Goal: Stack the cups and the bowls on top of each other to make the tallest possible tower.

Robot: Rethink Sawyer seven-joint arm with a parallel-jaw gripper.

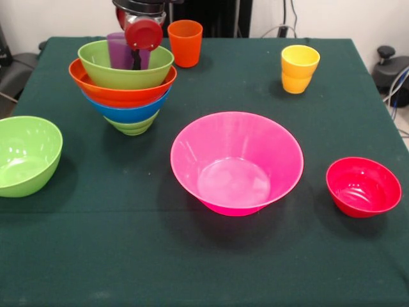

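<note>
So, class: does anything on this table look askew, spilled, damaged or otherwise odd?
Nothing is spilled or broken. The tower of nested bowls sits a little askew, with the purple cup upright inside the top green bowl. The gripper reaches into that bowl.

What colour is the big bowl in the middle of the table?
Pink. The big bowl sits upright and empty, clearest in the front view.

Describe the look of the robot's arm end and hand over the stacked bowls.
Only the arm's end shows at the top edge: a dark, black housing with a silvery rim, and a glossy round red disc on its front. Below the disc, the hand is a slim black part.
</note>
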